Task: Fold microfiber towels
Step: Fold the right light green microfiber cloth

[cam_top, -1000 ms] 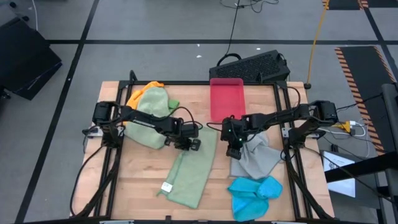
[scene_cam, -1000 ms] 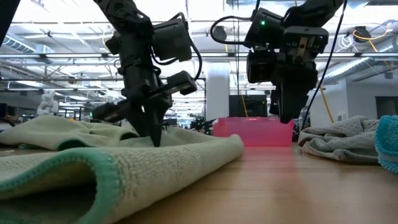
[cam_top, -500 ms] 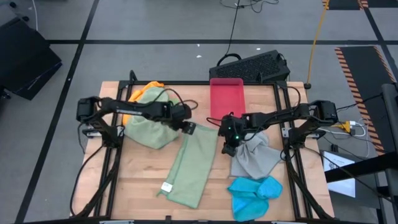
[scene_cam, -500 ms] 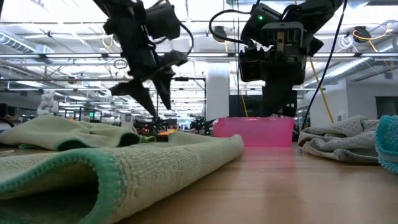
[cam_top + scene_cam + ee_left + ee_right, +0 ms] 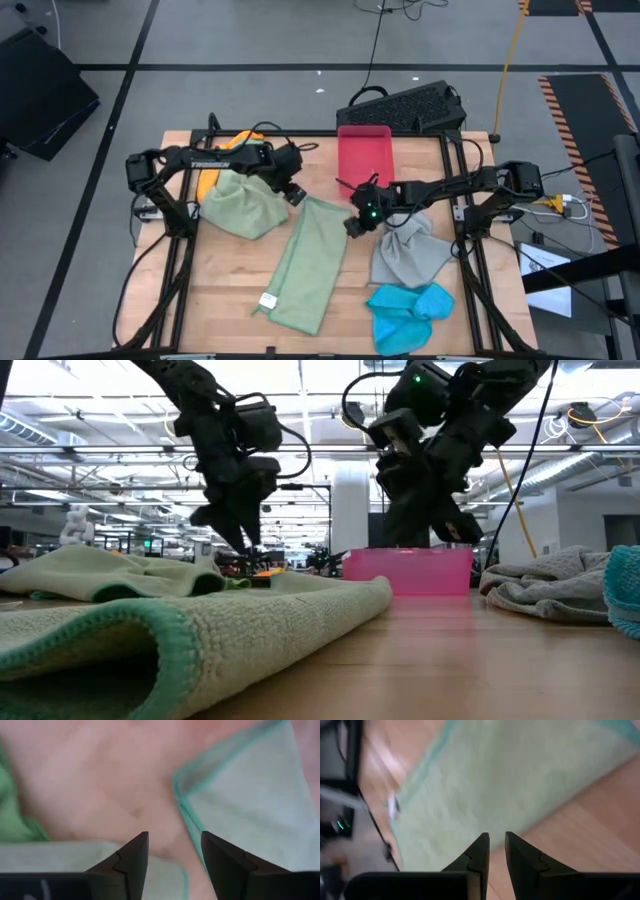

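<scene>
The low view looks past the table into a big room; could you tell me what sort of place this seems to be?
Probably a large open lab or industrial workshop: exposed ceiling beams and strip lights, a white column, and taped floor markings around the wooden table.

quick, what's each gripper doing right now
Left gripper: open, holding nothing, above the pale sage green microfiber towel.
Right gripper: nearly shut, holding nothing, above the same towel.
</scene>
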